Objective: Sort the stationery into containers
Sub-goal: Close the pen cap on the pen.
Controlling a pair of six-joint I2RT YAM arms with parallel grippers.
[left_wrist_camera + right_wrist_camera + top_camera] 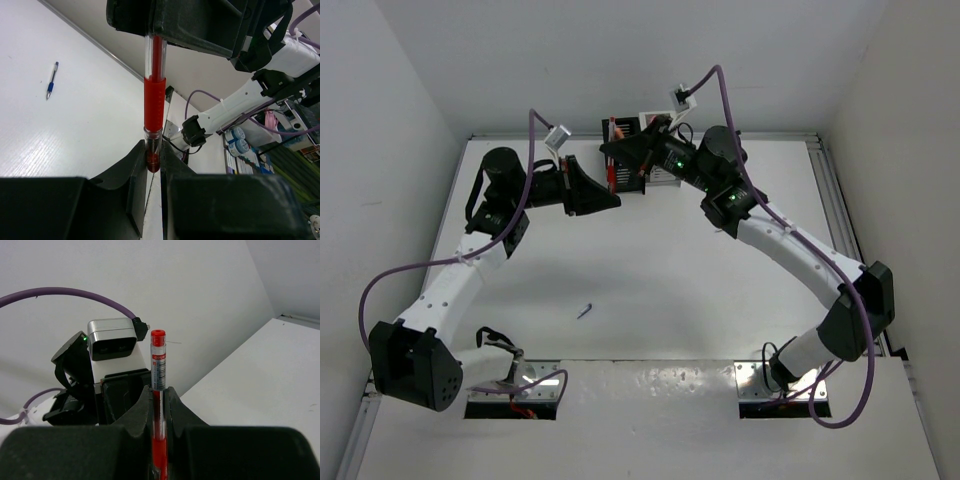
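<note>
Red pen (pixel 154 95) with a printed barcode label and a red band of white lettering near its capped end, too small to read; this label appeared only in the right wrist view. The left wrist view showed the pen's red grip sleeve and a blue pen (pixel 51 82) lying loose on the table (pixel 670 290), toward 7 o'clock from centre in the top view. Left gripper (pixel 153 162) was clamped on the pen's lower end and right gripper (pixel 159 395) was closed around its barrel. The pen stood at 12 o'clock, just beside the containers (pixel 663 177), which were largely hidden.
</note>
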